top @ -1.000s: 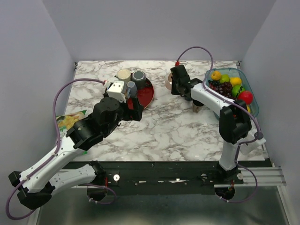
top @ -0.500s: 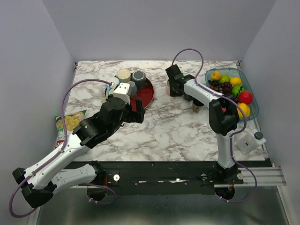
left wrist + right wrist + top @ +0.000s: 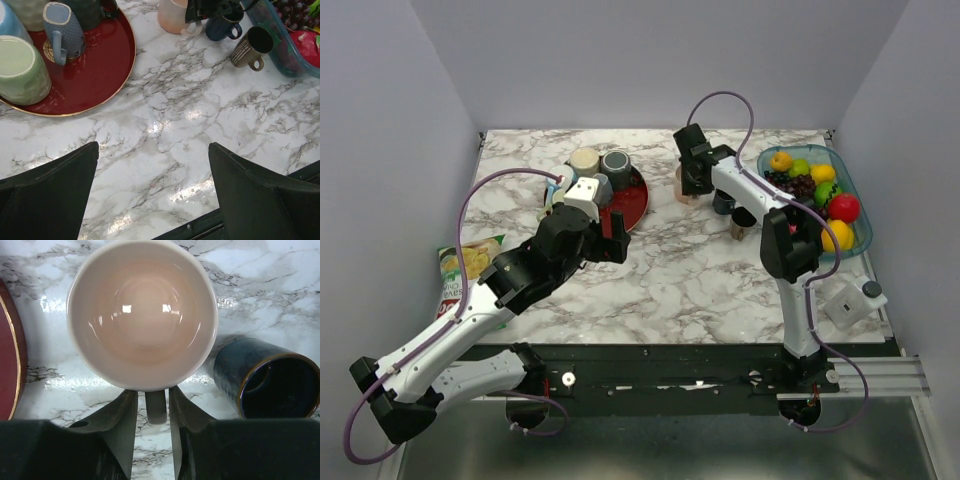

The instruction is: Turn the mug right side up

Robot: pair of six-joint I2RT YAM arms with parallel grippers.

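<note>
The right gripper (image 3: pixel 156 412), clamped on the handle of the pale pink ceramic mug (image 3: pixel 142 315), has turned slightly in place. The left gripper (image 3: pixel 155 190) has edged slightly downward.

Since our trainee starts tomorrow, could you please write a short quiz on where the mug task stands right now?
1. True or false: the pale pink ceramic mug stands with its opening up.
2. Between the right arm's jaws is: A, the pink mug's handle; B, the dark blue mug; C, nothing.
3. Which arm's jaws have nothing between them?
Key: 1 true; 2 A; 3 the left arm's jaws.
</note>
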